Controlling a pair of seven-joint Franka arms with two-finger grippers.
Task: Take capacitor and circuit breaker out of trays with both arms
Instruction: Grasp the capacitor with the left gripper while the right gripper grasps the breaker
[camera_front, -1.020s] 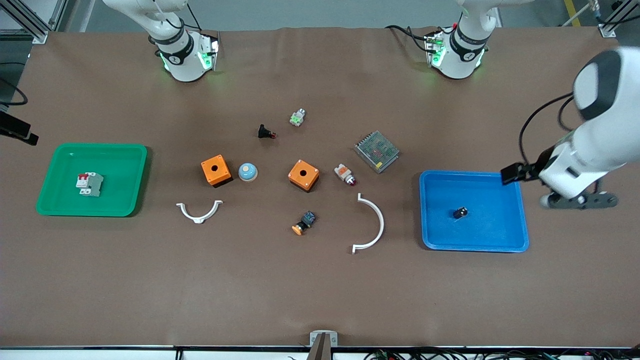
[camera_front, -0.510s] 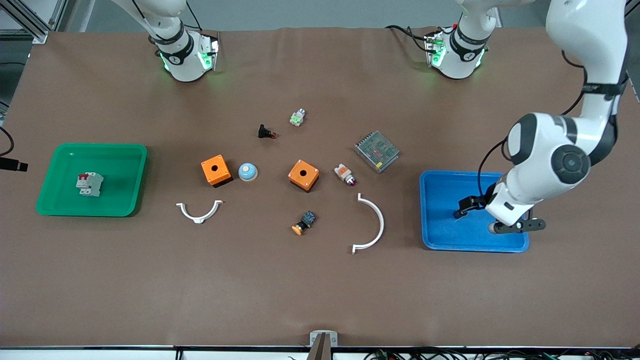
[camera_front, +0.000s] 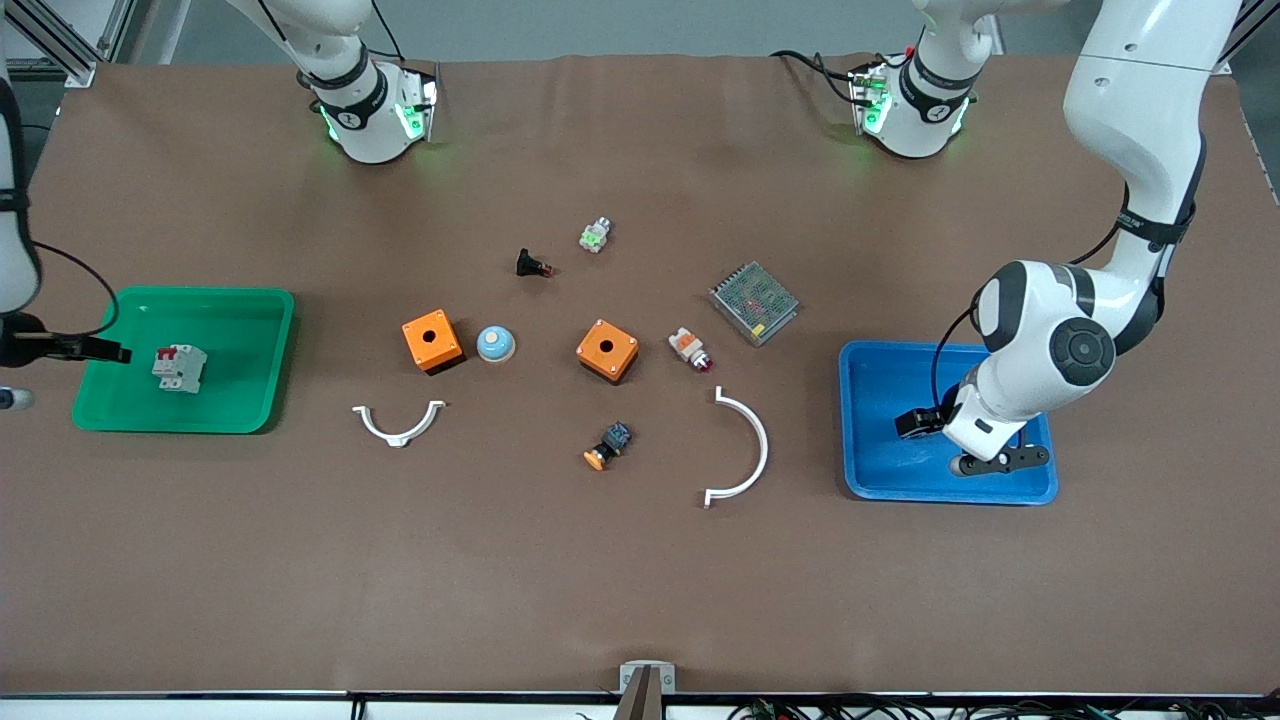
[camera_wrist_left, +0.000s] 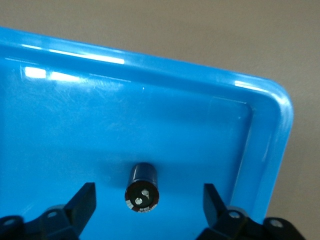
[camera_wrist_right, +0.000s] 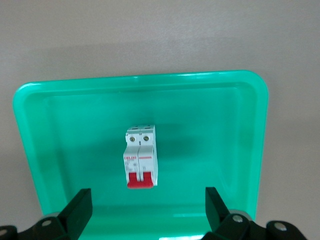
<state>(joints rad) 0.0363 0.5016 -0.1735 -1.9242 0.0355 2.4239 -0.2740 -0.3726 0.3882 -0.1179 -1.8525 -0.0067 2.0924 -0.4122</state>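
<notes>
Only wrist views show fingers (camera_wrist_left: 82, 200) (camera_wrist_right: 80, 202) wide, flanking capacitor (camera_wrist_left: 142, 188), circuit breaker (camera_wrist_right: 140, 156).

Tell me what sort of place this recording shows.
Likely a robotics lab bench for sorting electrical parts: two arm bases bolted to a brown-covered table, aluminium framing at its corners, and parts like a circuit breaker in a green tray.

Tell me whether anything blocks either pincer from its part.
Nothing visible does. The capacitor lies alone in the blue tray between the left pincer's open fingers. The circuit breaker lies alone in the green tray ahead of the open right pincer.
</notes>
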